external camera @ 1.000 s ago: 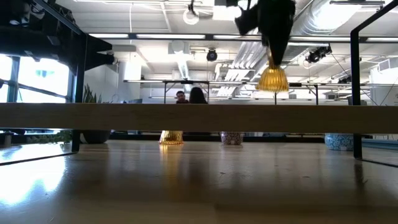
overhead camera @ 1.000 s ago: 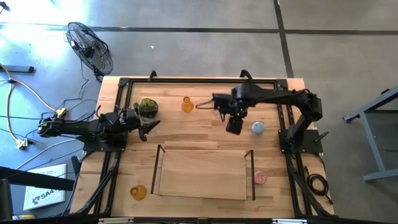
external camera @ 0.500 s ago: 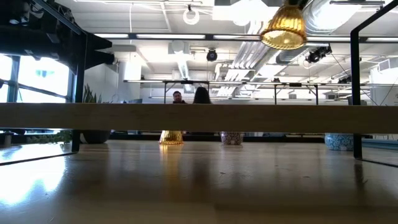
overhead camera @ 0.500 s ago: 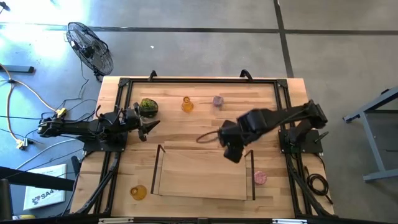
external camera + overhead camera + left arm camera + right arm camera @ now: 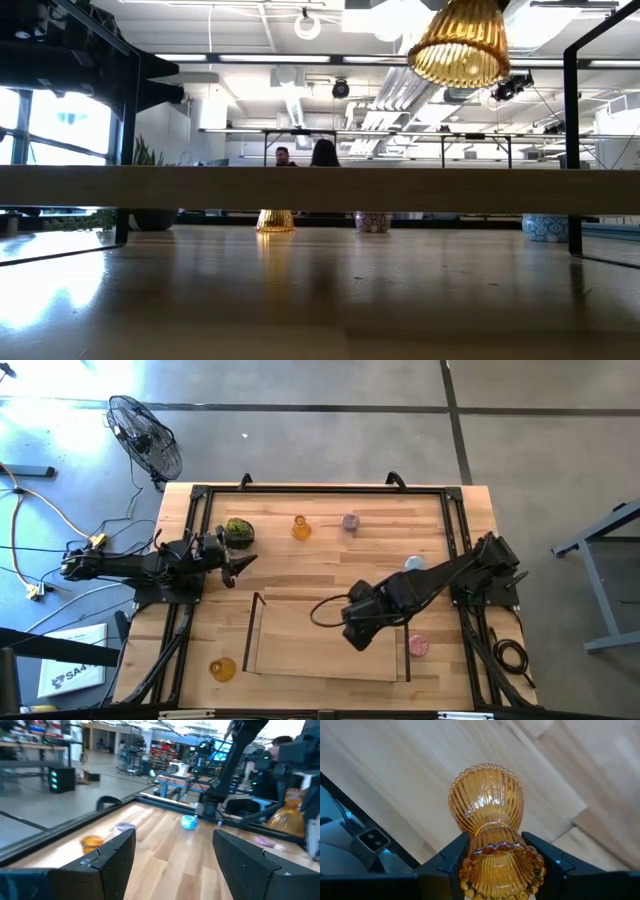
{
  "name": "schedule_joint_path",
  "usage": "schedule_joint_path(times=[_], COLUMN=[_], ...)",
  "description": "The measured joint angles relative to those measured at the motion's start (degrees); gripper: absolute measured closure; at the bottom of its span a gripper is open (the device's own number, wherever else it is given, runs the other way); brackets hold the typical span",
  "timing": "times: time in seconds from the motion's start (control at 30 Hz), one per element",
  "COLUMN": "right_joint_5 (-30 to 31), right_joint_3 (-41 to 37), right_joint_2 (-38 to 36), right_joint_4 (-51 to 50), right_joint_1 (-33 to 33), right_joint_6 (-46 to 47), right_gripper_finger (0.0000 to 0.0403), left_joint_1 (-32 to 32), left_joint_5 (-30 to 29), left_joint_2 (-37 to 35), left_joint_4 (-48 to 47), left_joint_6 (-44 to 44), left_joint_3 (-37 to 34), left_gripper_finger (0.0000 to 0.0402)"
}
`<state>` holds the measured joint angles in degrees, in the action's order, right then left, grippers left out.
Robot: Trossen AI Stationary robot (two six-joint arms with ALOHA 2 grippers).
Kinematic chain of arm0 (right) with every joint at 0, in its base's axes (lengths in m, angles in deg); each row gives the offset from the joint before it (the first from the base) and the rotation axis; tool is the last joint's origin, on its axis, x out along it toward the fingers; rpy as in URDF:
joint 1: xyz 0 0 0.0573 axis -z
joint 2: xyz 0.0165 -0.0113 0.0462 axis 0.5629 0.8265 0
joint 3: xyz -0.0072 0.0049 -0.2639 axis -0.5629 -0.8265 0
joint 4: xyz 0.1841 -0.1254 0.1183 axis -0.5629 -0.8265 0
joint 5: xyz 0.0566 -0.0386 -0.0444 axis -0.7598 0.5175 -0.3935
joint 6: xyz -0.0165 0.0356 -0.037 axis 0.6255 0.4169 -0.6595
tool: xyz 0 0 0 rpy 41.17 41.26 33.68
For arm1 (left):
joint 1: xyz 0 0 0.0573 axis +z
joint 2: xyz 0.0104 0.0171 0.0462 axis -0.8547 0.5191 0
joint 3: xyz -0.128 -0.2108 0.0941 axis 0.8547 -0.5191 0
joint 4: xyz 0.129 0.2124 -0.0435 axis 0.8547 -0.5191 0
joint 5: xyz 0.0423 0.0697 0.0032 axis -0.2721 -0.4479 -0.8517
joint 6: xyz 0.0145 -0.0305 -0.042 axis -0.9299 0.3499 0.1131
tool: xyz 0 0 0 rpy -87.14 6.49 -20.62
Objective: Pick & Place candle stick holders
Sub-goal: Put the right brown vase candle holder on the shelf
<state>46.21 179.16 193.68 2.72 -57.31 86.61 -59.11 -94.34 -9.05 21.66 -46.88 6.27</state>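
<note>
Amber ribbed holder (image 5: 487, 827) is pinched by its narrow neck in the right gripper (image 5: 492, 852), hanging long-axis down above the wooden shelf's 3 o'clock side, while the left gripper (image 5: 172, 852) sits open and empty at 9 o'clock of the surface (image 5: 330, 560).

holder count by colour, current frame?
Amber: 3, namely the held amber holder in the right gripper, the far amber holder and the near amber holder.
Mauve holder: 1
Blue holder: 1
Pink holder: 1
Total: 6
</note>
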Motion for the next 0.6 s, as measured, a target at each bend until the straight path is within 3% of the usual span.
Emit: schedule_joint_path(times=[0.27,0.6], right_joint_5=[-4.09,-5.52], right_joint_3=[0.0,-0.02], right_joint_2=[5.17,7.82], right_joint_4=[0.4,-2.59], right_joint_1=[0.01,0.11], right_joint_6=[5.17,5.88], right_gripper_finger=[0.025,0.025], left_joint_1=[0.0,0.0], left_joint_5=[7.05,10.05], left_joint_2=[0.02,0.02], left_joint_4=[-0.74,-2.29], left_joint_6=[0.1,0.11], left_joint_3=[0.0,0.0], left_gripper_finger=[0.014,0.014])
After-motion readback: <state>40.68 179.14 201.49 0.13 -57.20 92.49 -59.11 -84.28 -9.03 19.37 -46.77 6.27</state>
